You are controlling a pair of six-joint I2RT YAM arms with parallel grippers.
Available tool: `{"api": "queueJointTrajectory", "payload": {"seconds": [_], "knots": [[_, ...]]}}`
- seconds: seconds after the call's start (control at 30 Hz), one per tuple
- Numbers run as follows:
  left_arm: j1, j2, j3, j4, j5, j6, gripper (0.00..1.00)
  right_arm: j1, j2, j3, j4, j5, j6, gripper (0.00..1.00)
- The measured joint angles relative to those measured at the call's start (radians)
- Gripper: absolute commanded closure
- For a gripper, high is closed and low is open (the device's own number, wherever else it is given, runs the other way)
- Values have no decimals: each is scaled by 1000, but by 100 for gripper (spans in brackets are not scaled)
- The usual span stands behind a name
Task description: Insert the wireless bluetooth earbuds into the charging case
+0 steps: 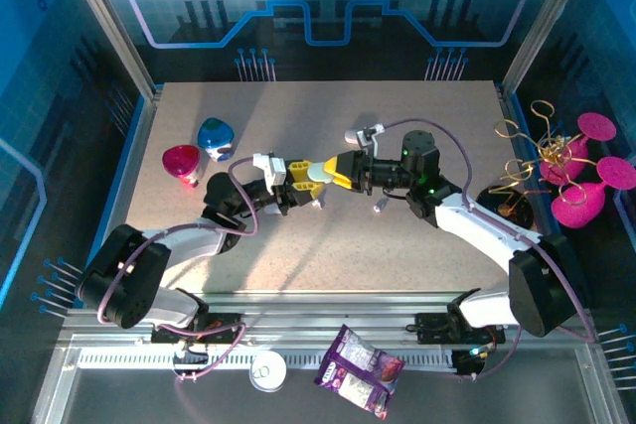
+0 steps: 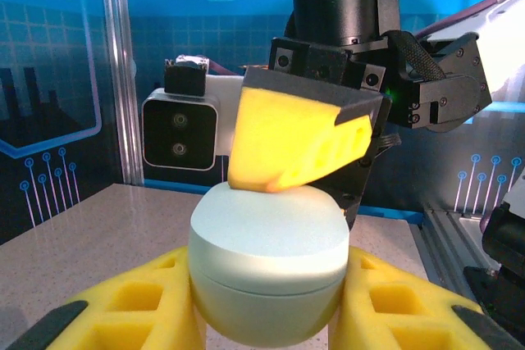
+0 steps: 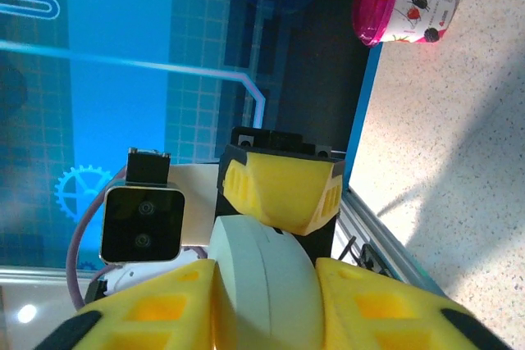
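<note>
The left gripper (image 2: 269,284) is clamped on the lower half of the mint charging case (image 2: 267,239), holding it above the table (image 1: 397,255). The right gripper (image 3: 267,272) meets it head-on, its fingers pressed against the case on both sides, one on the lid. The lid is shut, and passing the case from the left gripper to the right looks like the step in hand. Next, the left gripper must let go while the right holds firm. A small pale thing (image 1: 381,208) on the table beside the right arm may be an earbud.
</note>
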Motion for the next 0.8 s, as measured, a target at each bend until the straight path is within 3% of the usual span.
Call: {"api": "queueJointTrajectory", "payload": {"seconds": [0.1, 0.2, 0.37, 0.5, 0.67, 0.8], "knots": [[1, 0, 0, 6, -2, -2, 60, -1, 0, -2, 10, 2, 5, 77], [1, 0, 0, 4, -5, -1, 41, -1, 3, -2, 13, 1, 5, 80], [0, 0, 0, -13, -13, 8, 18, -18, 23, -2, 19, 0, 0, 81], [1, -15, -16, -28, -34, 18, 3, -50, 41, 7, -70, 30, -96, 81], [4, -93, -74, -103, -97, 60, 1, -71, 107, 128, -330, 160, -331, 81], [11, -183, -103, -213, -171, 105, 1, -71, 213, 231, -439, 267, -471, 82]]}}
